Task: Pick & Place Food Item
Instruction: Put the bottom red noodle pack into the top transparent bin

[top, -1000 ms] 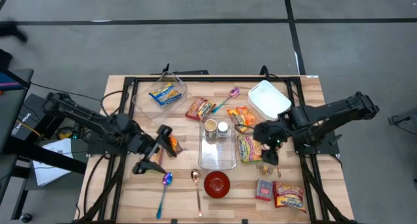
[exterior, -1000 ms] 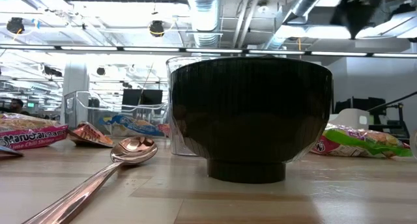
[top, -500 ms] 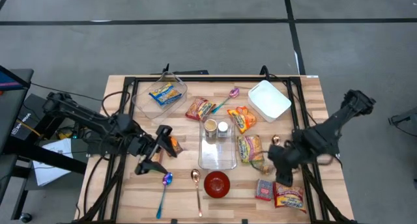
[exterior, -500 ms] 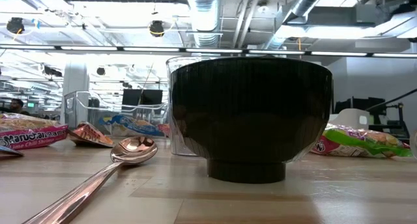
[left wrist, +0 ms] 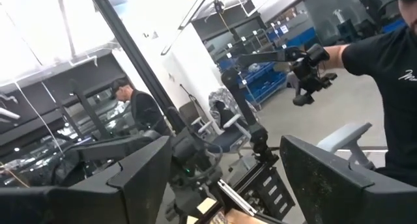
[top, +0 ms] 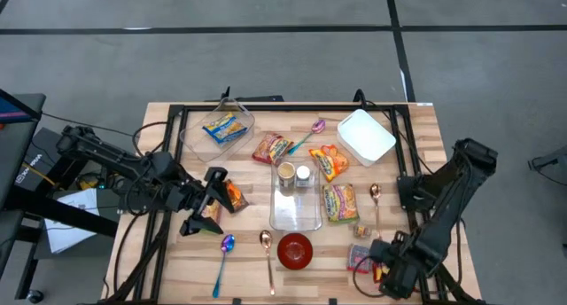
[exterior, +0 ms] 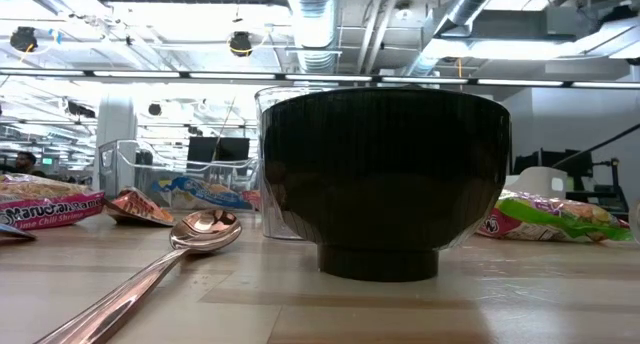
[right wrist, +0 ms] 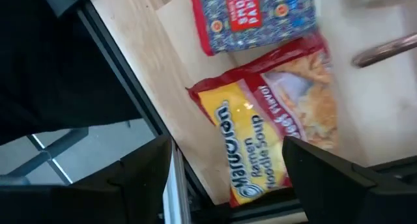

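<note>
Several food packets lie flat on the wooden table. A red and yellow ramen packet (right wrist: 267, 133) lies near the near right corner, with a small red and blue packet (right wrist: 254, 15) beside it. My right gripper (right wrist: 228, 178) hangs open above the ramen packet (top: 379, 269), pointing down and touching nothing. At the left, my left gripper (top: 211, 200) stands open and raised, pointing slightly upward, just left of an orange packet (top: 235, 197). In the left wrist view the left gripper (left wrist: 225, 185) has nothing between its fingers.
A clear tray (top: 295, 218) with two jars stands mid-table, a red bowl (top: 295, 249) and spoons (top: 266, 252) lie near the front. At the back are a clear tub (top: 217, 128) holding a packet and a white container (top: 365, 135). More packets (top: 340, 201) lie right of the tray.
My right gripper has swung from beside the clear tray toward the table's near right corner, sinking and rolling as it went, and now hangs over the ramen packet. It stays open. My left gripper's wrist has rolled a little in place.
</note>
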`<state>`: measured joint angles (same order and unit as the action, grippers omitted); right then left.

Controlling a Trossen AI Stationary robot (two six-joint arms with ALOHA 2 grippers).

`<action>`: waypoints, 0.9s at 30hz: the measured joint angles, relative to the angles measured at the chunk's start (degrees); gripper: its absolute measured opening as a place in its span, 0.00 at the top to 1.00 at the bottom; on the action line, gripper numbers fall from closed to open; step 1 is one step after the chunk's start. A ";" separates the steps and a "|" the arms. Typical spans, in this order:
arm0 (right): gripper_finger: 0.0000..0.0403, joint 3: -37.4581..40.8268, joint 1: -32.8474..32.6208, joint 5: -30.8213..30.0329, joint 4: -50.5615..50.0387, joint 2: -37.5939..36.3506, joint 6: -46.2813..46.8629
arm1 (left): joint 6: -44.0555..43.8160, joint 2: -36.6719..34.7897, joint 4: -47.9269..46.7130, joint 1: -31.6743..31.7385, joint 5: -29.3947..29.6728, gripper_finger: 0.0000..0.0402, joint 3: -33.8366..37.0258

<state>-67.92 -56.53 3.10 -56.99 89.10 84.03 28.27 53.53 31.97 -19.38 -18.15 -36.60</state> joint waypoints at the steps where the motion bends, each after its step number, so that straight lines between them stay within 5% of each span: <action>1: 0.29 0.00 -0.13 -0.04 0.16 0.52 0.33 | 0.00 -0.04 0.16 0.00 -0.26 0.30 0.00; 10: 0.29 -0.04 -0.34 -3.75 0.85 3.80 1.55 | 3.04 -0.76 0.55 -0.48 -0.26 0.30 0.02; 19: 0.29 -5.92 -1.63 3.31 -5.18 8.85 4.99 | 5.81 -1.33 -0.05 -0.57 -0.22 0.30 0.04; 27: 0.29 -12.26 -2.80 2.95 -10.73 12.81 5.03 | 5.84 -1.33 -0.05 -0.55 -0.20 0.30 0.04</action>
<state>-80.18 -59.33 6.04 -67.72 101.91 89.05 34.11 52.21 31.92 -19.92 -18.35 -36.56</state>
